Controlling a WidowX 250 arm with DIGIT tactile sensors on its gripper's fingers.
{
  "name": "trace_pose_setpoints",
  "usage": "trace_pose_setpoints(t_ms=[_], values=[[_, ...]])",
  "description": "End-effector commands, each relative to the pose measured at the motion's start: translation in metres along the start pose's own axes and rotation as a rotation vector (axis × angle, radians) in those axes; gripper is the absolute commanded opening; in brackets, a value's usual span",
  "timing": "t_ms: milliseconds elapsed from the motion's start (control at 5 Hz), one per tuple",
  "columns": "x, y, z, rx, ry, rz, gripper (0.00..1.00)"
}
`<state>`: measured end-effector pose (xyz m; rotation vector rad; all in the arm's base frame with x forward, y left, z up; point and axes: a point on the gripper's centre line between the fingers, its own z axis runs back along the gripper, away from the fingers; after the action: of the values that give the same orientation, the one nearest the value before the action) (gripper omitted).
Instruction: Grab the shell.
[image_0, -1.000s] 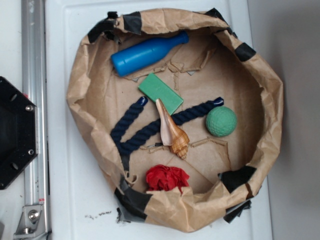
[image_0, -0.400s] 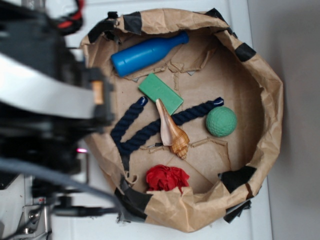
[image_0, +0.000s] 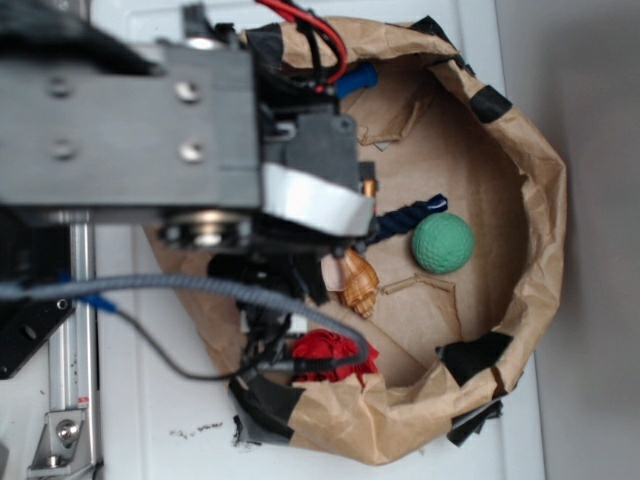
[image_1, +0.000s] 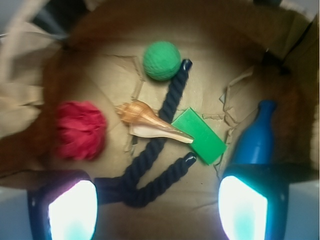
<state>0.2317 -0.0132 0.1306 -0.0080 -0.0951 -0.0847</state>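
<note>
The shell (image_1: 150, 120) is a glossy tan and orange-brown spiral with a cream pointed tip. It lies on the paper floor across a dark blue rope (image_1: 160, 160), its tip touching the green block (image_1: 199, 135). In the exterior view only its fat brown end (image_0: 355, 282) shows beyond the arm (image_0: 200, 130). My gripper (image_1: 157, 210) is open and empty above the bag, with the shell ahead of it and between the lines of the two fingers. Its glowing pads (image_1: 72, 210) stand wide apart.
A green dimpled ball (image_0: 442, 243) lies right of the shell and a red cloth wad (image_0: 335, 350) lies near the bag's front wall. A blue bottle (image_1: 255, 140) lies beside the green block. The crumpled paper bag rim (image_0: 540, 200) walls everything in.
The arm has swung in from the left over the bag. It now covers the bottle, the green block, most of the rope and the shell's tip. The objects have not moved.
</note>
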Motion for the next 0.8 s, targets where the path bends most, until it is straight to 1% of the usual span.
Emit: trace_pose_setpoints(t_ms=[0, 200, 400, 600], values=[[0.005, -0.002, -0.043, 0.008, -0.031, -0.121, 1.00], [0.012, -0.013, -0.064, -0.007, -0.030, -0.288, 1.00], [0.025, -0.031, -0.069, -0.050, -0.073, -0.393, 1.00], [0.027, -0.048, -0.071, -0.059, -0.085, -0.485, 1.00]])
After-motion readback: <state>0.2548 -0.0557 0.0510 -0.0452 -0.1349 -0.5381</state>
